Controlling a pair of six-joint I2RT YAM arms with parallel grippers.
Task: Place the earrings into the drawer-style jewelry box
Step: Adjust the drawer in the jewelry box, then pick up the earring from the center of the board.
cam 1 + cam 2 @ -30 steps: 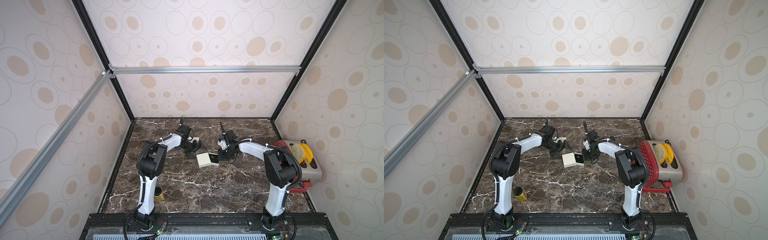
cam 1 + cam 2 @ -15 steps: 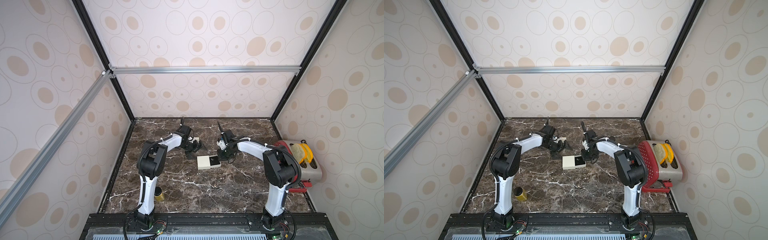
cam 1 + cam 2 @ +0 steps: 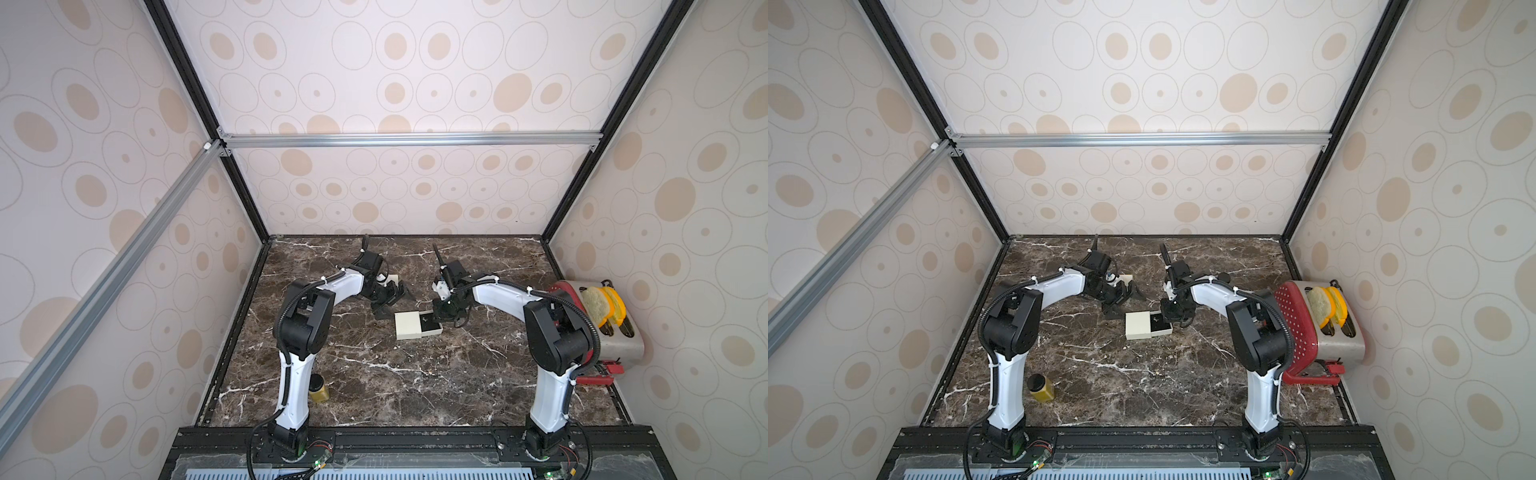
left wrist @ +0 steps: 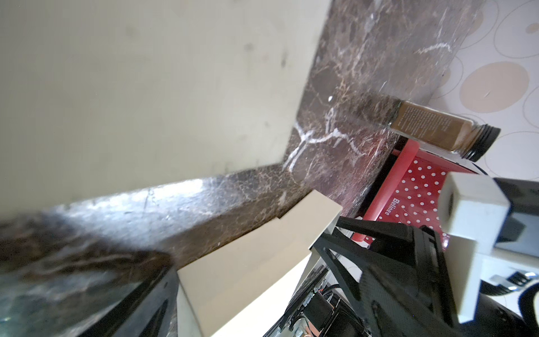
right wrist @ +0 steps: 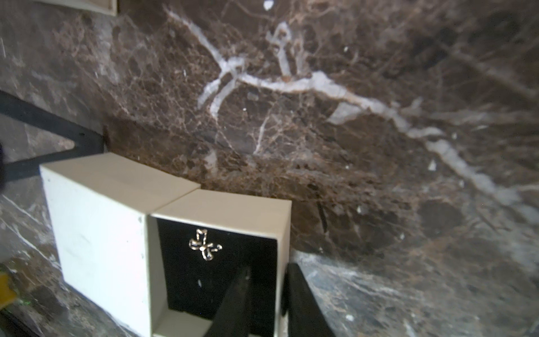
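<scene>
An earring [image 5: 205, 247] is seated on the black lining of the drawer [image 5: 224, 208], extended from the jewelry box [image 5: 96, 227]. The drawer's end wall is straddled by the right gripper [image 5: 267, 270], jaws slightly parted. The left gripper [image 3: 390, 300] is held spread wide beside the box.

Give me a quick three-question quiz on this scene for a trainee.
1. True or false: the drawer of the jewelry box is shut.
2. What shape is the earring lying on the drawer's black lining? A hoop, B bow, C star.
3. Which hand straddles the drawer's end wall?

Key: 1 false, it is pulled out. 2 B. 3 the right hand.
</scene>
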